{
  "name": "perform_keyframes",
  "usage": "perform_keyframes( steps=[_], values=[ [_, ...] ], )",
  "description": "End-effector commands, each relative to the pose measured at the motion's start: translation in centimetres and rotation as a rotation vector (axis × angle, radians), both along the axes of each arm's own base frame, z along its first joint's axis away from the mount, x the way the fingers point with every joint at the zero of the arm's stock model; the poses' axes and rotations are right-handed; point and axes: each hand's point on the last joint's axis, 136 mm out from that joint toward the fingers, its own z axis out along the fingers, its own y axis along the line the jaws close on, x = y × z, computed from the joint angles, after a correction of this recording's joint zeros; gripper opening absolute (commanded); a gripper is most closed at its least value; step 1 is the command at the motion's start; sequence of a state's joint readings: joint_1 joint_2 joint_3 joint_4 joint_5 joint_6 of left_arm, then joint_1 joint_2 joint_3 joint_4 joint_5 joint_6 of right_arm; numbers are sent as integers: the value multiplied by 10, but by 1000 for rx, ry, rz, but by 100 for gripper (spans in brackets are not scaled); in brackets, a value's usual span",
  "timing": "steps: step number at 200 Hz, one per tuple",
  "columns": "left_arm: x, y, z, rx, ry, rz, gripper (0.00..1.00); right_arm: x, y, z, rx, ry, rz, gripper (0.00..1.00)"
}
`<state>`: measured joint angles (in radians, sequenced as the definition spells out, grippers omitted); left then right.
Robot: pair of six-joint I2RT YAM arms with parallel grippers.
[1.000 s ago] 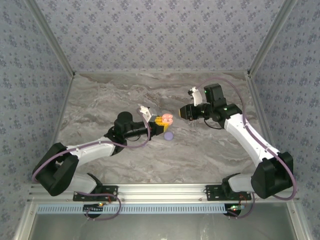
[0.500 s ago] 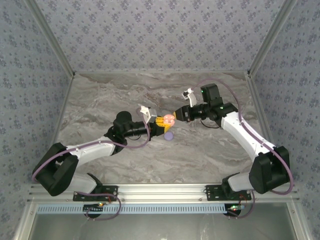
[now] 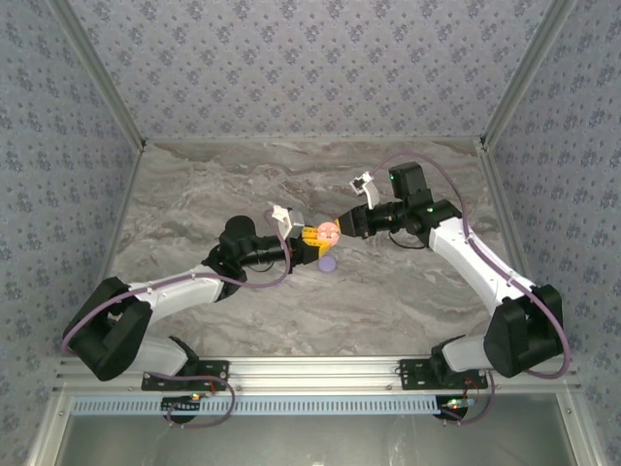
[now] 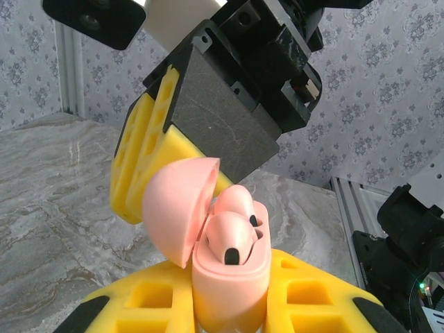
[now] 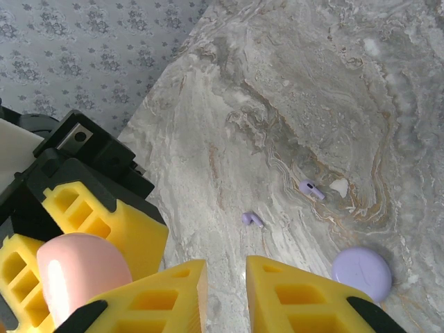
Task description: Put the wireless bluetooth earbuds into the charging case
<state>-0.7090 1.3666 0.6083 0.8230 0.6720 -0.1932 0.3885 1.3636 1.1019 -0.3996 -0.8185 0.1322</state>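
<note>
My left gripper [image 4: 229, 309] is shut on a pale pink charging case [image 4: 232, 281], held upright above the table. Its lid [image 4: 177, 208] stands open, tipped left. Two pale pink earbuds [image 4: 232, 243] sit side by side in the case's sockets. My right gripper [image 3: 342, 221] is up against the case from the right, and its yellow finger [image 4: 142, 163] is just behind the lid. In the right wrist view the right gripper [image 5: 225, 291] is narrowly open with nothing between its fingers. Two lavender earbuds [image 5: 252, 219] [image 5: 310, 187] lie loose on the marble.
A lavender round disc [image 5: 361, 273] lies on the table [image 3: 194, 194] just below the two grippers, also seen from above [image 3: 328, 263]. Patterned walls close in the back and both sides. A small pale patch of the marble shows beside one lavender earbud.
My right gripper has moved left, from well apart to right against the pink case held by the left gripper. The left arm has stayed almost still.
</note>
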Motion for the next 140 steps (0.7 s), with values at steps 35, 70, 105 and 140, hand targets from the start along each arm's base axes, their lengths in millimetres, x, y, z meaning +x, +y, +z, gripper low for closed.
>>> perform_keyframes(
  steps=[35, 70, 105, 140],
  values=[
    [18, -3, 5, -2, 4, 73, 15, -18, 6, 17, 42, -47, 73, 23],
    [29, -3, 1, 18, 34, 123, 15, 4, -9, 2, -80, -59, -71, 24],
    [60, 2, -16, 109, 133, 268, 16, 33, -46, -20, -270, -76, -305, 25],
    [99, 10, -44, 231, 272, 422, 15, 44, -74, -37, -375, -61, -431, 25]
  ],
)
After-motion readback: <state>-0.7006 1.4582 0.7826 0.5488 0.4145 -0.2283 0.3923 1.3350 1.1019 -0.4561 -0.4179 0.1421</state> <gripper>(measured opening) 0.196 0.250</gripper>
